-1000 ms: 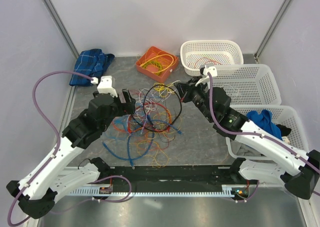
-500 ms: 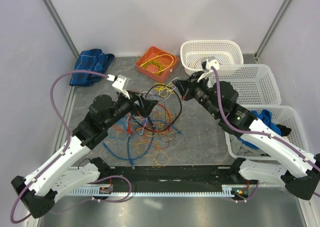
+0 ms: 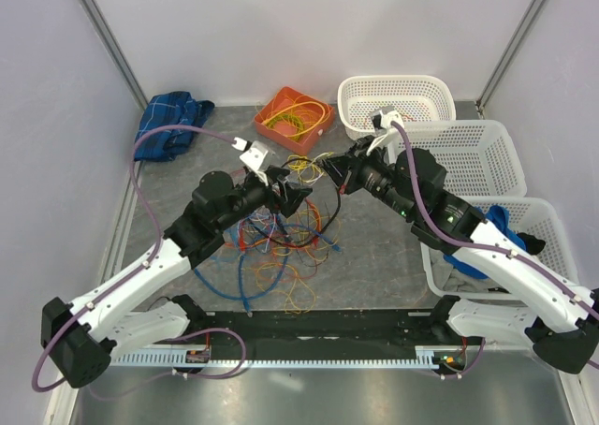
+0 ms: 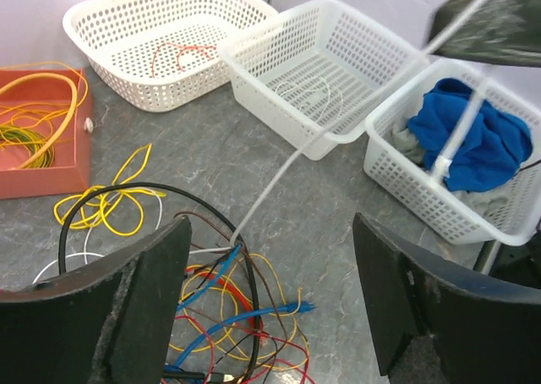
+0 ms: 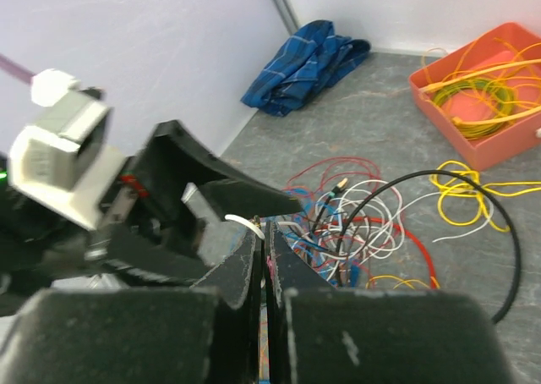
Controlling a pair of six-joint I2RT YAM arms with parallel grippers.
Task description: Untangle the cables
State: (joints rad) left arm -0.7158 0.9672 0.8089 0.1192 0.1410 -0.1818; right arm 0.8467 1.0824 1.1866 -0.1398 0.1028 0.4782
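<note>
The cables (image 3: 281,233) lie in a tangled pile of red, blue, yellow, white, orange and black wires on the grey table between the arms. They also show in the left wrist view (image 4: 228,308) and the right wrist view (image 5: 380,215). My right gripper (image 3: 329,172) is shut on a white cable (image 4: 279,177), which runs taut from the pile up to it. Its short end sticks out of the shut jaws (image 5: 241,222). My left gripper (image 3: 295,196) is open and empty above the pile's right side. Its jaws stand wide around the taut white cable (image 4: 270,223), apart from it.
An orange tray (image 3: 277,135) holding yellow cables sits at the back. Three white baskets stand at the right: one (image 3: 393,80) with a few wires, one (image 3: 505,149), and one (image 3: 552,219) with a blue cloth. Another blue cloth (image 3: 173,121) lies back left.
My left arm has swung right and forward, bringing its open gripper close to the right gripper. The right gripper has shifted slightly left, still holding the white cable.
</note>
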